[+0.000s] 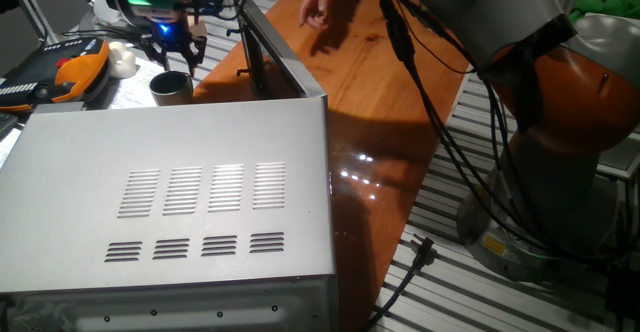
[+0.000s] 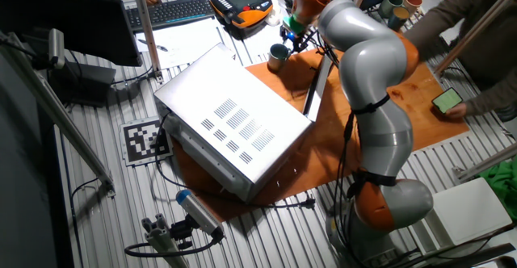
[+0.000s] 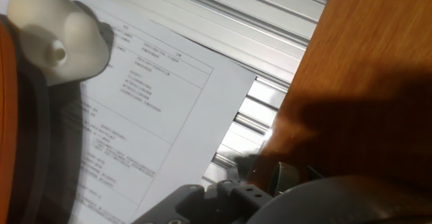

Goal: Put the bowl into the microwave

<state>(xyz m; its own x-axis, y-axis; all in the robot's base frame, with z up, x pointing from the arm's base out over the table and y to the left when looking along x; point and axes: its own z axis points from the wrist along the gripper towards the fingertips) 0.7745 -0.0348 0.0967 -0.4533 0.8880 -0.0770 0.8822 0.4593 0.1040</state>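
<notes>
The bowl [image 1: 171,87], a small silver-grey metal cup with a dark inside, stands upright on the edge of the wooden board just behind the microwave [image 1: 180,202]. In the other fixed view the bowl [image 2: 278,56] sits past the far corner of the microwave [image 2: 230,123]. My gripper [image 1: 181,57] hangs just above the bowl, slightly behind it, with its dark fingers spread apart and nothing between them. The other fixed view shows the gripper [image 2: 289,36] at the same spot. The microwave's dark-framed door [image 1: 255,47] stands swung open. The hand view shows no clear bowl.
A white rounded lump [image 1: 122,60] lies left of the bowl, also seen in the hand view as the white lump [image 3: 57,32] on printed paper [image 3: 135,109]. An orange teach pendant [image 1: 70,72] lies further left. A person's hand [image 1: 318,7] rests on the wooden board [image 1: 370,82].
</notes>
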